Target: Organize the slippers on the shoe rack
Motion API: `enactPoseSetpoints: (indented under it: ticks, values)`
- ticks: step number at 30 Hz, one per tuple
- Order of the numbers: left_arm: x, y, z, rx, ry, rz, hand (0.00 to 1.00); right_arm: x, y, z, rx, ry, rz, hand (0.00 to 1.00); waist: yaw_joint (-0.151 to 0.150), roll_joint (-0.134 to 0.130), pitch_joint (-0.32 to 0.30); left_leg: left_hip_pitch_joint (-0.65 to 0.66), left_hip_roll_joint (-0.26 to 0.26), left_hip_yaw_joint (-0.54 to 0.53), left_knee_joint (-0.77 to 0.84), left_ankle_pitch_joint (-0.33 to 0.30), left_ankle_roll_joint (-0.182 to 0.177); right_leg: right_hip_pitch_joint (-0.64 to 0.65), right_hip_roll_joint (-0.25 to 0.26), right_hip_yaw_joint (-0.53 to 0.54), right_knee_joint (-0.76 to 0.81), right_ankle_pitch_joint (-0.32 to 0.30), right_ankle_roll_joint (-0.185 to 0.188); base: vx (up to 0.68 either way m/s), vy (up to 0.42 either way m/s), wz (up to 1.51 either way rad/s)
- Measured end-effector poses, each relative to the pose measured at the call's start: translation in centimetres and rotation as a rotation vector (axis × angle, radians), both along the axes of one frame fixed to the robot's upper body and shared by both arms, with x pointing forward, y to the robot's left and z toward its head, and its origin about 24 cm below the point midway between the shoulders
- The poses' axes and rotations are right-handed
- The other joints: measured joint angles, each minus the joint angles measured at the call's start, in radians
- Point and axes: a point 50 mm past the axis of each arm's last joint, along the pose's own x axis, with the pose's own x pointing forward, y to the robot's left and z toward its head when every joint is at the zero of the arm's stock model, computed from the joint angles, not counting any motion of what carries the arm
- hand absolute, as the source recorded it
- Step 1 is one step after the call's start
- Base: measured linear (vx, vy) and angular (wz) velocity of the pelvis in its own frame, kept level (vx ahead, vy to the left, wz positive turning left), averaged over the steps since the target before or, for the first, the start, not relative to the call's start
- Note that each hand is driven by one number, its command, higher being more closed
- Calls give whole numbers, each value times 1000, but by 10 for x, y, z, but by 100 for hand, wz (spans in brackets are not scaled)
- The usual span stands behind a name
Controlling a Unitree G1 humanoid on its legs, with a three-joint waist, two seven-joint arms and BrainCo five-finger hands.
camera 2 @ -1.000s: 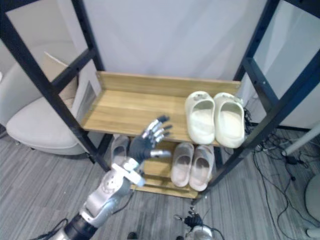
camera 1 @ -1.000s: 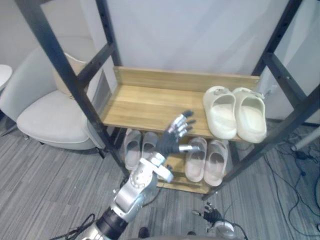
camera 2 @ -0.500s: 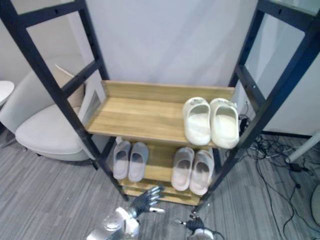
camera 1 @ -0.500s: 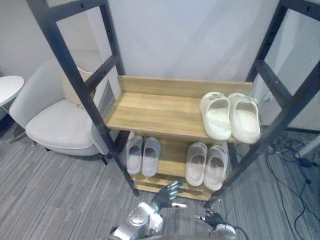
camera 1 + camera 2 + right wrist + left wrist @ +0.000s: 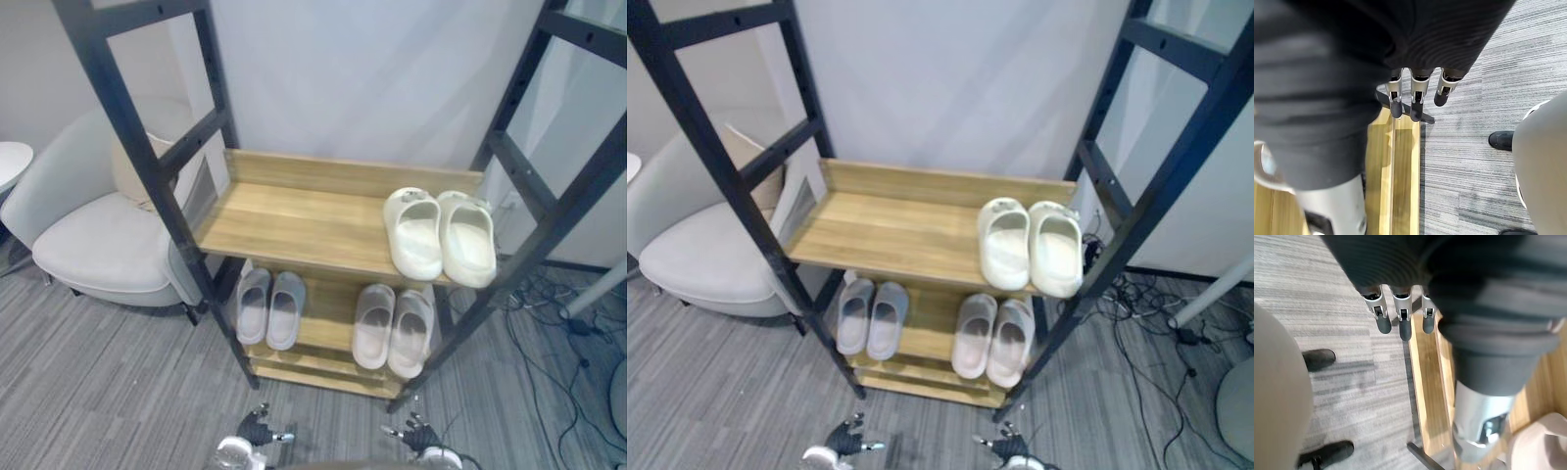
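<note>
Left eye view: the shoe rack [image 5: 152, 166] has black posts and three wooden shelves, and I count six slippers, so three pairs. The cream pair [image 5: 419, 240] is at the right end of the upper shelf [image 5: 294, 220], side by side and touching. On the middle shelf [image 5: 328, 313] there's a grey pair [image 5: 284, 308] towards the left and a beige pair [image 5: 372, 325] towards the right, with a gap between the pairs. All toes point to the back. One pale armchair [image 5: 98, 240] stands just left of the rack, partly hidden behind the front post, and a tangle of cables [image 5: 568, 323] lies on the grey carpet [image 5: 98, 392] to the right. Both hands hang low in front of the rack: left hand [image 5: 257, 429] and right hand [image 5: 416, 436], well apart, each with loosely spread fingers and holding no slipper.

Right eye view: same layout, with the front right post crossing just beside the cream pair.

Left wrist view: the fingers [image 5: 1403, 318] are straight and relaxed, pointing over the carpet and the rack's bottom board [image 5: 1425, 382], with nothing in them. The thumb [image 5: 1484, 426] sticks out apart, and a bit of a beige slipper shows past it.

Right wrist view: pretty much a mirror image. The fingers [image 5: 1418, 95] are straight and empty over the carpet and that wooden board.
</note>
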Motion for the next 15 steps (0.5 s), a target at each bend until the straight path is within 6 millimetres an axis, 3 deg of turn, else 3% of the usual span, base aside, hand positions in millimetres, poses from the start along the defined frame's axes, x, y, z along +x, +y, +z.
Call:
enactPoseSetpoints:
  ticks: [12,14,15]
  values:
    - [2,6,0,8,-14,111,0,7,-2,2,-13,-26,-2,0,2,2,41,-43,-11,-82,47,-15,0,-12,-12,-83,93,-79,1,16,-14,23]
    - [5,5,1,14,-21,100,0,14,-3,4,-18,-39,1,0,5,1,46,-116,-30,-40,111,-16,20,-52,-35,-102,149,-116,3,-27,18,33]
    - [10,5,3,12,-35,96,0,15,-3,4,-23,-37,-3,0,6,-12,50,-154,-44,19,132,14,66,-82,-59,-110,166,-126,-3,-29,70,46]
